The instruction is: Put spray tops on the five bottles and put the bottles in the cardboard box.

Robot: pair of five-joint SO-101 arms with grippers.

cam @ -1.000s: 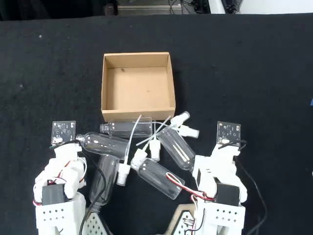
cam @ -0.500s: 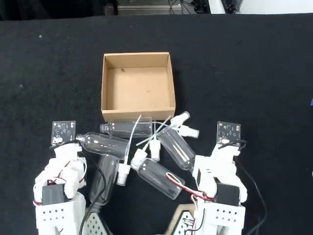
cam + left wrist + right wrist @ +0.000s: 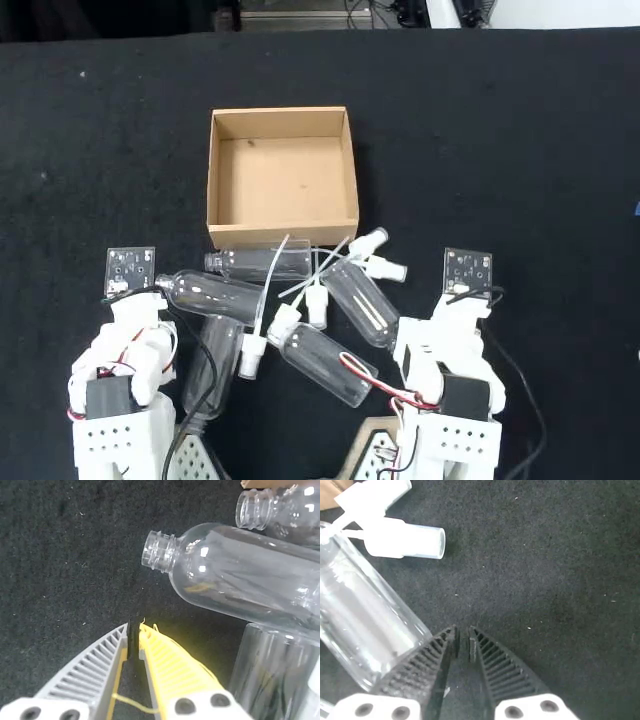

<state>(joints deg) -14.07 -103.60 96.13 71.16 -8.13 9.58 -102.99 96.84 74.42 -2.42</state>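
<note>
Left gripper (image 3: pixel 134 627) clenched, nothing held, near uncapped bottle (image 3: pixel 240 582) neck. Right gripper (image 3: pixel 462 631) clenched, near spray top (image 3: pixel 405 541). Cardboard box (image 3: pixel 283 233) beyond.

Bottles (image 3: pixel 290 300) crowding cardboard box's (image 3: pixel 282 235) near wall

Bottles (image 3: pixel 218 295) piled in front of the box (image 3: pixel 283 233)
The box sits mid-table (image 3: pixel 520 150). Bottles and loose spray tops (image 3: pixel 316 305) lie crisscrossed just before its near wall, between the left arm (image 3: pixel 125 370) and right arm (image 3: pixel 445 360).

Black felt-like tabletop (image 3: pixel 520 130); beyond its far edge, perhaps cables (image 3: pixel 400 12).
</note>
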